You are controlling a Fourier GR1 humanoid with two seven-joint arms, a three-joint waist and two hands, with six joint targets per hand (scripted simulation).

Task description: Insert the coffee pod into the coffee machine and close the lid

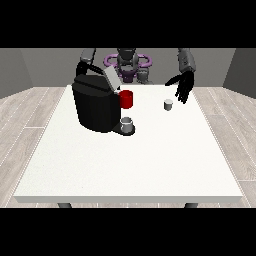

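A black coffee machine (94, 107) stands on the white table (130, 160) at the view's left, its grey lid (111, 77) tilted up and open. A small grey cup (127, 125) sits on the machine's front base. The small white coffee pod (168, 104) stands upright on the table to the right of the machine. The hand at the view's right (183, 86) hovers just up and right of the pod, fingers straight and pointing down, apart from it. The hand at the view's left is partly hidden behind the machine.
A red holder is fixed to the machine's side, above the grey cup. The robot's torso (128, 64) is at the table's far edge. Bare tabletop stretches toward the camera.
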